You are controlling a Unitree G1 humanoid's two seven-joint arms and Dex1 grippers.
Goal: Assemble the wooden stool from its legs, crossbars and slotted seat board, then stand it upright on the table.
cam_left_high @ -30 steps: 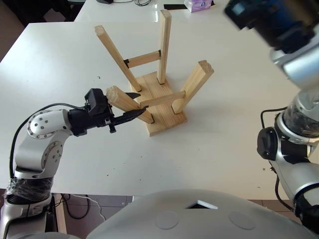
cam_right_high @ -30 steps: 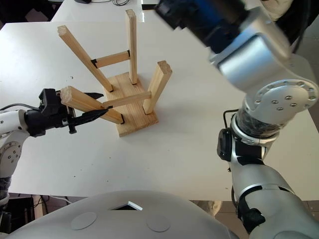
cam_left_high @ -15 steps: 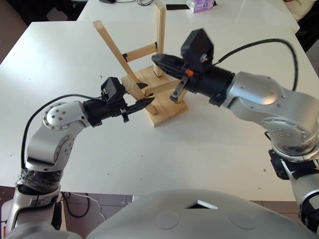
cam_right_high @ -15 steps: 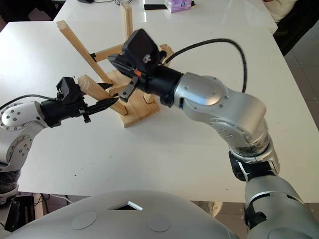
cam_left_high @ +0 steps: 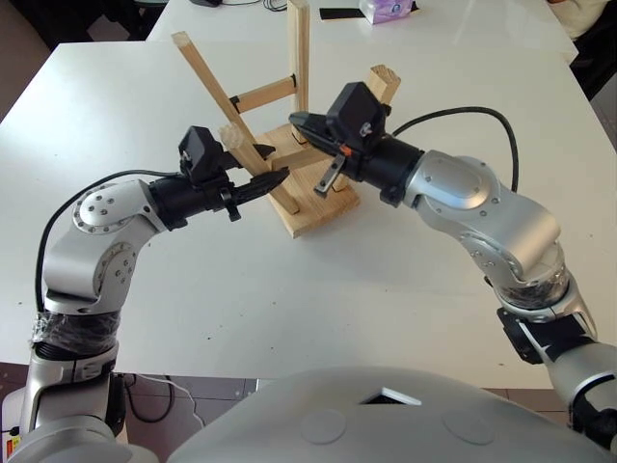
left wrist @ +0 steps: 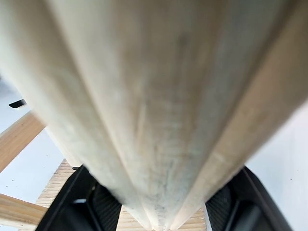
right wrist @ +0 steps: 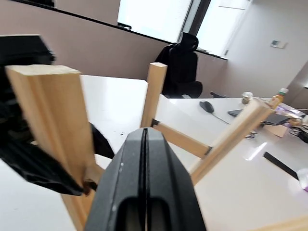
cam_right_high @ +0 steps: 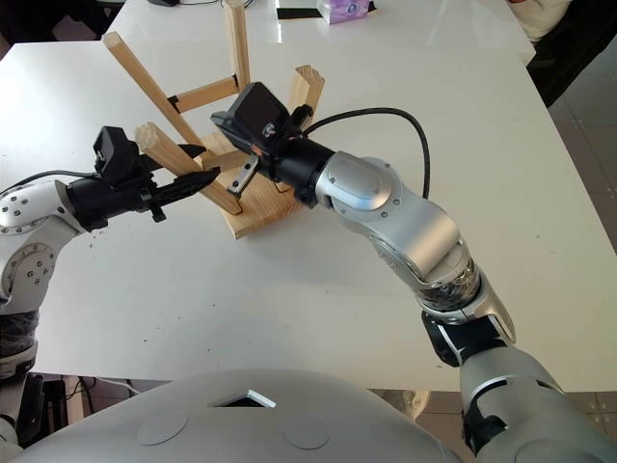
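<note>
The wooden stool stands upside down on its seat board, with its legs pointing up. A crossbar joins the slanted far-left leg to the tall back leg. My left gripper is shut on the short near-left leg, which runs between the black fingers in the left wrist view. My right gripper hovers among the legs just above the front crossbar. Its fingers are pressed together with nothing between them.
The white table has free room to the right of the stool and in front of it. A tissue box and a flat black item lie on a second table behind. In the right wrist view, an office chair stands far off.
My right arm has swung down from the upper right to the middle of the stool. The left gripper has kept its hold on the near leg. The head view has hardly shifted.
</note>
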